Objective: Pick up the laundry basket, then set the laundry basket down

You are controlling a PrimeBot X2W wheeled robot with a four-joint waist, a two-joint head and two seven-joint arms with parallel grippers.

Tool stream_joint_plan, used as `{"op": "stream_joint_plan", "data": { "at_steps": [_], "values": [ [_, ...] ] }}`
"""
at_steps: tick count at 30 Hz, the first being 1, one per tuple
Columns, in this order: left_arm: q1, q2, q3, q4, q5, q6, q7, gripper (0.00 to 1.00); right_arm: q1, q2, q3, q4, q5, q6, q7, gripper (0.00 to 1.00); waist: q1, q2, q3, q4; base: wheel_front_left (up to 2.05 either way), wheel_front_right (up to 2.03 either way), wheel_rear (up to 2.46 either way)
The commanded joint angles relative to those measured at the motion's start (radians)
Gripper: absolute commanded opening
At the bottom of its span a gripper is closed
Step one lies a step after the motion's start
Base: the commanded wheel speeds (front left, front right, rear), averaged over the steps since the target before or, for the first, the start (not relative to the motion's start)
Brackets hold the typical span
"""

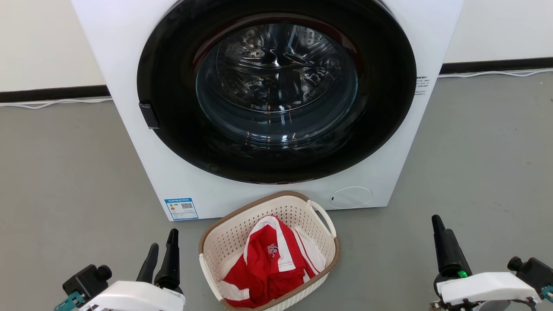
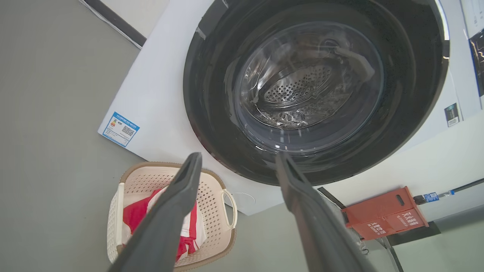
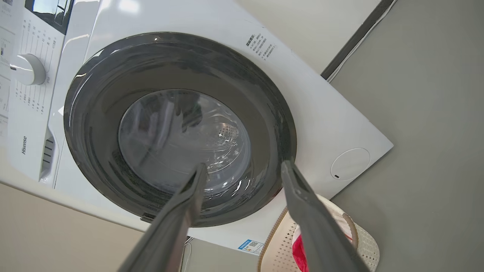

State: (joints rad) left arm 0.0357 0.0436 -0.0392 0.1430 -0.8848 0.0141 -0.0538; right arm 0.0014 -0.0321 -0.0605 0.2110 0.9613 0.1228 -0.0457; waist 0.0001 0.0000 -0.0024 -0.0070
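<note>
Both arms end wide open, holding nothing. The left gripper point(image 1: 164, 239) hangs near the left side of the basket point(image 1: 229, 239). The right gripper point(image 3: 244, 165) hangs well off the basket's right side. The basket stands on the grey floor point(image 1: 65, 172), just in front of the washer point(image 1: 173, 181), below its round door. A red and white garment point(image 1: 270, 259) lies crumpled inside the basket.

The left hand point(image 1: 163, 239) sits at the lower left of the head view, its two dark fingers point(image 2: 177, 196) spread well apart, pointing up and forward, gripping nothing. The right hand point(image 1: 441, 231) sits at the lower right, its fingers point(image 3: 302, 204) equally parted (from the head they overlap, seen edge-on) and empty.
</note>
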Motion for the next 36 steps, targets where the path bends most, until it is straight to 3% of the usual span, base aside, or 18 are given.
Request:
{"op": "stream_joint_plan", "data": {
  "at_steps": [1, 36],
  "values": [
    [-0.013, 0.016, 0.003, -0.043, 0.053, 0.014, -0.014, 1.00, -0.011, -0.012, 0.018, -0.036, -0.047, 0.004, -0.022, 1.00, -0.0001, 0.0000, 0.000, 0.000, 0.00, 0.00, 0.00],
    [0.033, 0.068, -0.102, -0.142, 0.466, 0.148, -0.114, 1.00, 0.008, -0.015, 0.071, -0.086, -0.454, 0.006, -0.122, 1.00, -0.0001, 0.0000, -0.007, -0.005, 0.00, 0.00, 0.00]
  ]
}}
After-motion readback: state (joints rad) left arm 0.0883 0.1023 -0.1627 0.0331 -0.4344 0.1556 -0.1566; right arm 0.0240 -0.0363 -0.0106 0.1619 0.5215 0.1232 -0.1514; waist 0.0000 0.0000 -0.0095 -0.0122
